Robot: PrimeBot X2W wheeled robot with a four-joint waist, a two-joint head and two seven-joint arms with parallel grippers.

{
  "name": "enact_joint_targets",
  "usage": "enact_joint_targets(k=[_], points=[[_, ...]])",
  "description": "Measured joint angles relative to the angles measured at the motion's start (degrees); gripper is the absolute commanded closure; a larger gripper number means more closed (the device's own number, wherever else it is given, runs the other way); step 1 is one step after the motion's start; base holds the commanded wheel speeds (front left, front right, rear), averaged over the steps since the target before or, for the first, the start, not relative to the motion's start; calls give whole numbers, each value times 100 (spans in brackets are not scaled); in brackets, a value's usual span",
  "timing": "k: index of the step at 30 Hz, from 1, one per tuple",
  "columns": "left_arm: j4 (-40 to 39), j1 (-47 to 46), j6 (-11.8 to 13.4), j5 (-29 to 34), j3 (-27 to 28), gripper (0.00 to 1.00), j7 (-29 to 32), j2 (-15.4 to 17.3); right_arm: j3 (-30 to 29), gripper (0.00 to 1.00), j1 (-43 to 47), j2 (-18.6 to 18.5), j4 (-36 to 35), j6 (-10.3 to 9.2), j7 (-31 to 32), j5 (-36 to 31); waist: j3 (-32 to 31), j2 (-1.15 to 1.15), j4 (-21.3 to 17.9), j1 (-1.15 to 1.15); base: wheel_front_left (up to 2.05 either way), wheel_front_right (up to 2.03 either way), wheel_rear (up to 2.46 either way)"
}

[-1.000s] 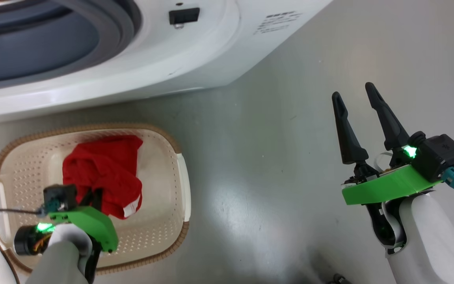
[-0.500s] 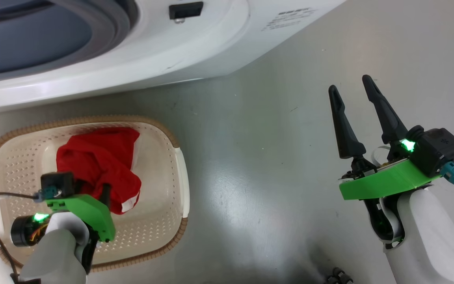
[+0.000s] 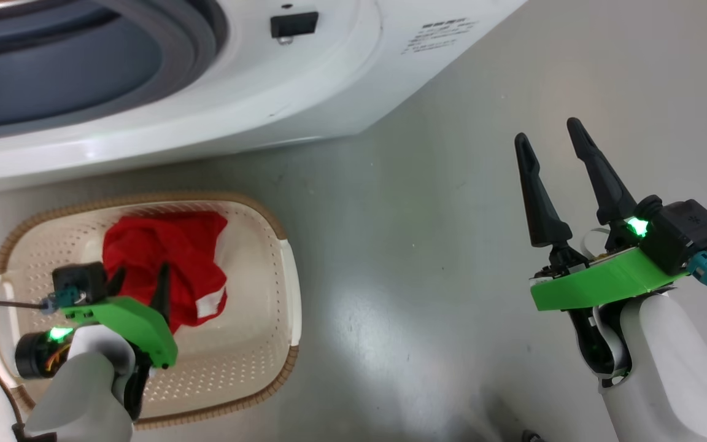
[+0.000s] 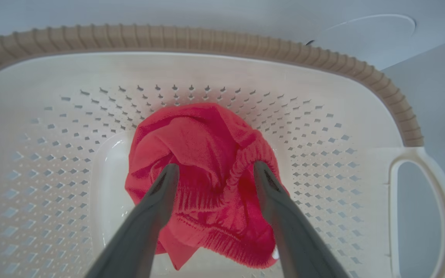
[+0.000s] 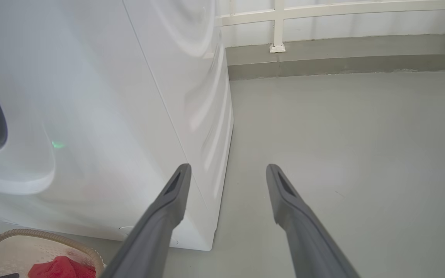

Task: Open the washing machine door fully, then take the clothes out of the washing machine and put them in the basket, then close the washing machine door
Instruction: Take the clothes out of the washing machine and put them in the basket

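Observation:
A red garment [image 3: 197, 245] lies crumpled in the cream perforated basket [image 3: 288, 276] on the floor in front of the white washing machine [image 3: 329, 80]. My left gripper [image 3: 140, 276] hangs open just above the garment, one finger on each side of the heap and nothing held. The left wrist view shows the same garment [image 4: 195, 139] between and under my left gripper [image 4: 215, 170], inside the basket [image 4: 168, 36]. My right gripper [image 3: 548, 132] stands open and empty over bare floor to the right. The washing machine door is out of view.
The machine's grey rubber ring [image 3: 200, 37] and a black latch slot [image 3: 294, 24] face me at the top. In the right wrist view my right gripper [image 5: 228, 168] points past the machine's corner [image 5: 211, 154] toward grey floor [image 5: 342, 154] and a wall base [image 5: 323, 58].
My left gripper has opened and let go of the red garment, which now rests in the basket. The head camera has shifted a little. The right arm has hardly moved.

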Motion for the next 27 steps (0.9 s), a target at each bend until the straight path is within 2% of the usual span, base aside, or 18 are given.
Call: enact_joint_targets(k=[13, 27], points=[[-1285, 774, 0, -166, 235, 0, -1, -14, -91, 0, 237, -46, 120, 0, 0, -9, -745, 0, 191, 0, 0, 0, 0], [-3082, 1989, -34, 593, 1084, 0, -1, -316, -129, 0, 923, -190, 240, 0, 0, -9, -1855, 0, 419, 0, 0, 0, 0]])
